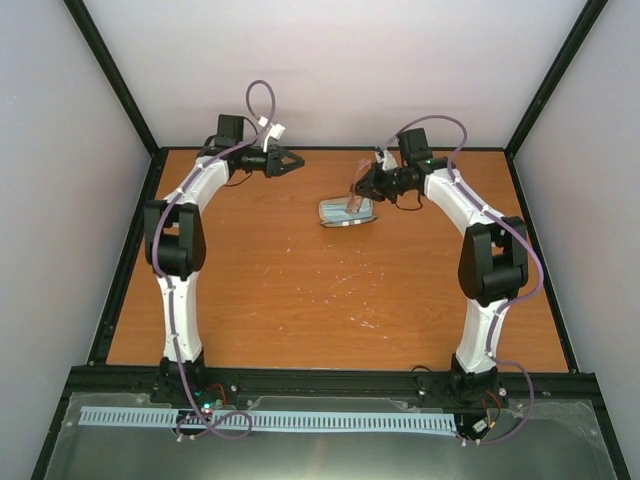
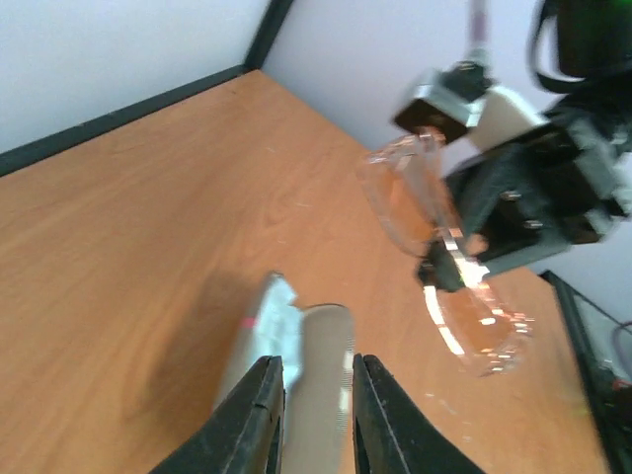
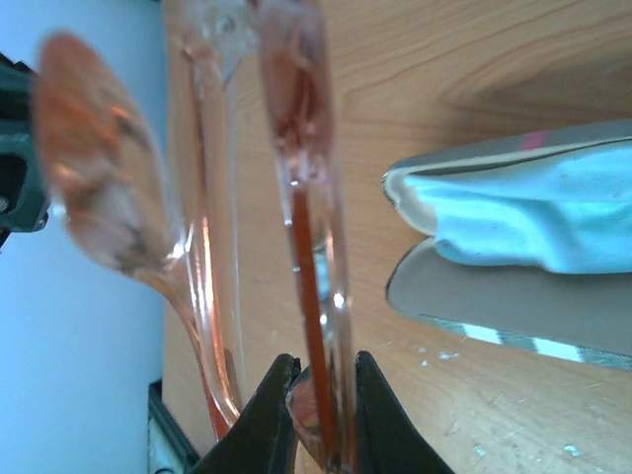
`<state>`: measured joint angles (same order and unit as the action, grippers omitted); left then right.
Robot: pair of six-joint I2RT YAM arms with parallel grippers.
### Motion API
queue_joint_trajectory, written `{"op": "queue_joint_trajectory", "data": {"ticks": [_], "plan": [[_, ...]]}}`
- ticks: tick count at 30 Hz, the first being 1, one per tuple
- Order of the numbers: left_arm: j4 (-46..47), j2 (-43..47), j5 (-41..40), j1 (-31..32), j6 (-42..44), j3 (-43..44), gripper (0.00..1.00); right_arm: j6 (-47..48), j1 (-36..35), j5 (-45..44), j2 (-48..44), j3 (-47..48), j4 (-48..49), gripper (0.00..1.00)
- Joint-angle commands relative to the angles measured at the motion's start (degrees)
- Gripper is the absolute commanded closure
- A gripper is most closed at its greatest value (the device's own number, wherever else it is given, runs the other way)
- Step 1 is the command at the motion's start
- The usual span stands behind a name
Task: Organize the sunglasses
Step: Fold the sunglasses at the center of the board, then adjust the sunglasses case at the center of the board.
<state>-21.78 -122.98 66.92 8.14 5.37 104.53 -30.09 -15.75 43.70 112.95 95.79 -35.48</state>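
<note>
A wooden table [image 1: 300, 290] is sitting inside a white-walled enclosure, with two robot arms reaching toward its far side. The right gripper [image 3: 322, 395] is pinching the sunglasses [image 3: 306, 197], its two fingers clamped on the thin clear-pink frame near the middle, and is holding them in the air above the table, just beside an open case [image 3: 494, 296] lying on the wood. A light blue cloth [image 3: 533, 217] is resting inside the case's open mouth. The sunglasses are hanging tilted, one orange-pink lens higher than the other; whether their arms are folded or spread is hard to tell from these views. The left gripper [image 2: 316, 367] is hovering well apart from the glasses, pointing toward them and the case, with its fingers a little apart and nothing between them. The sunglasses are looking very light, thin and smooth, so they are likely slippery in a hard pinch and easy to twist or scratch. A safe hold is probably on the frame at the bridge or along the rim, not on a lens face or out along a slender arm, which would likely flex. Lowering them into the case will probably be calling for a gentle, level approach, since the cloth is taking up part of the opening.
</note>
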Motion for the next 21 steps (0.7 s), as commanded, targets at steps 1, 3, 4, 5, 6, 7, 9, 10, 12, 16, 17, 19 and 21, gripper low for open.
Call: {"op": "queue_joint_trajectory", "data": {"ticks": [1, 3, 4, 5, 6, 7, 9, 10, 12, 16, 17, 19, 21], "plan": [[-7.7, -9.3, -5.2, 0.6, 5.3, 8.8, 0.78, -5.2, -0.8, -6.4, -3.0, -4.0, 6.6, 0.97], [-11.0, -12.5, -5.8, 1.3, 7.6, 12.3, 0.78, -5.4, -0.8, -5.9, -3.1, -5.2, 9.9, 0.97], [-13.4, -14.4, -5.3, 1.4, 8.7, 14.2, 0.78, -4.2, -0.8, -6.0, -2.5, -4.6, 10.2, 0.97], [-15.6, -15.1, -4.6, 1.4, 9.1, 16.0, 0.78, -1.8, -0.9, -6.6, -2.0, -3.6, 9.9, 0.97], [-17.2, -15.2, -4.0, 1.5, 9.7, 16.6, 0.78, 1.0, -0.8, -8.1, -1.3, -2.3, 8.2, 0.97], [-17.9, -14.3, -3.7, 1.6, 10.6, 15.7, 0.79, 3.6, -0.8, -10.3, -0.6, -0.7, 6.7, 0.97], [-17.9, -10.6, -4.1, 2.3, 13.4, 10.3, 0.80, 8.3, -0.9, -15.6, 0.9, 2.2, 4.6, 0.97], [-17.9, -8.2, -4.8, 2.8, 15.1, 5.9, 0.81, 10.1, -0.8, -17.6, 1.7, 3.5, 4.4, 0.97], [-18.3, -3.6, -5.4, 3.7, 18.1, -1.2, 0.81, 12.8, -0.6, -20.4, 3.9, 6.6, 4.2, 0.97], [-18.9, 4.0, -7.0, 6.0, 21.9, -13.1, 0.81, 16.4, -0.4, -20.8, 11.4, 16.4, 1.0, 0.97], [-19.0, 5.2, -7.9, 7.1, 22.9, -15.5, 0.81, 16.9, -0.4, -20.8, 13.5, 19.5, -0.4, 0.97], [-18.8, 6.6, -9.8, 9.5, 24.0, -18.7, 0.81, 18.0, -0.4, -21.0, 17.3, 25.1, -2.6, 0.97], [-18.3, 6.8, -11.3, 11.4, 23.8, -20.3, 0.81, 18.6, -0.4, -21.6, 19.0, 27.1, -3.5, 0.97]]}}
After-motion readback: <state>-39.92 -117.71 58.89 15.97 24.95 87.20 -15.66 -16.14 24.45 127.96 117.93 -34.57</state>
